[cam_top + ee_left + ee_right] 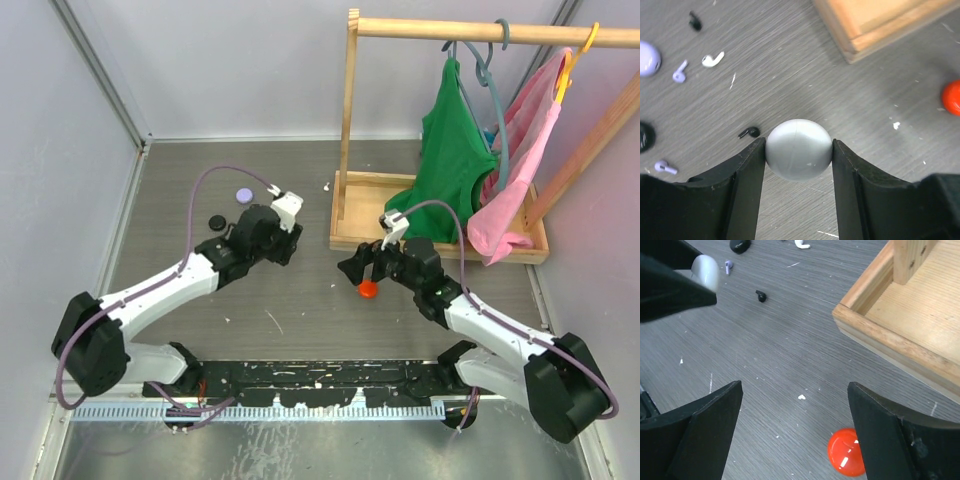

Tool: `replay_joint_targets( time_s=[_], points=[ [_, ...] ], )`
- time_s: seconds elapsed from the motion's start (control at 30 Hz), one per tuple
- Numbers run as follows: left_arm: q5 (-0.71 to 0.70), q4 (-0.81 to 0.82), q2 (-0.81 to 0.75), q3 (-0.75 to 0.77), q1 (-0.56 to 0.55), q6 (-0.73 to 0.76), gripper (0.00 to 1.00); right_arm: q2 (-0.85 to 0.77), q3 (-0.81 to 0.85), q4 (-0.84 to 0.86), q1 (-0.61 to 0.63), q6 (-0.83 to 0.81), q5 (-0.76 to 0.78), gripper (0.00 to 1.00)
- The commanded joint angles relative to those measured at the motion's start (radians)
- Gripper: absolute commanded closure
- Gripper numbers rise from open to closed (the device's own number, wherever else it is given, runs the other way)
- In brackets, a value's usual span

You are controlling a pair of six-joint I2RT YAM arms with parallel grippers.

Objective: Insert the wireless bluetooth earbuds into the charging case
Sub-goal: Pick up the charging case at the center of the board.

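Near the middle of the tabletop, just off the near corner of the wooden tray (880, 337), the right gripper (795, 390) hangs w/ jaws wide apart and nothing between them. The red disc (846, 458) lies flat on the surface close to one finger, not centred.

The left gripper (798, 144) is clamped on the charging case (799, 157), a pale grey rounded shell pinched across its width (a faint seam runs over the top, and the lid looks shut).

A white earbud (713, 60) and a lilac earbud (680, 71) lie toward the far edge, left of centre. A black earbud (749, 132) sits just beside a left fingertip. A second lilac earbud (665, 167) and a second black earbud (695, 21) lie further out. All are loose on the tabletop, none in a case.

My read: the step in hand is prob. for the right gripper to take the charging case from the left one.
- Shift sideways first so the case sits midway between the fingers.
- Then stay up, since the left gripper holds the case off the tabletop.
- Close slowly, or one finger will shove it off.
- Mind the tray rim, which is near.

The held case needs its lid open before any bud goes in, so the side grip should leave the lid free. Buds are tiny vs. the fingers, so expect slips, esp. if one is pinched anywhere but the stem.
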Motion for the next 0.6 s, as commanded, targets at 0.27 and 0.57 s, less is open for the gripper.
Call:
replay_joint_targets(
  time_s=[0.27,0.57],
  points=[
    [0.053,0.387,-0.203,-0.181,-0.176,0.363,0.57,0.06,0.15,0.087,-0.004,0.113,-0.179,0.18],
    [0.127,0.475,-0.244,-0.229,-0.253,0.521,0.57,0.087,0.194,0.15,-0.003,0.194,-0.297,0.26]
  ],
)
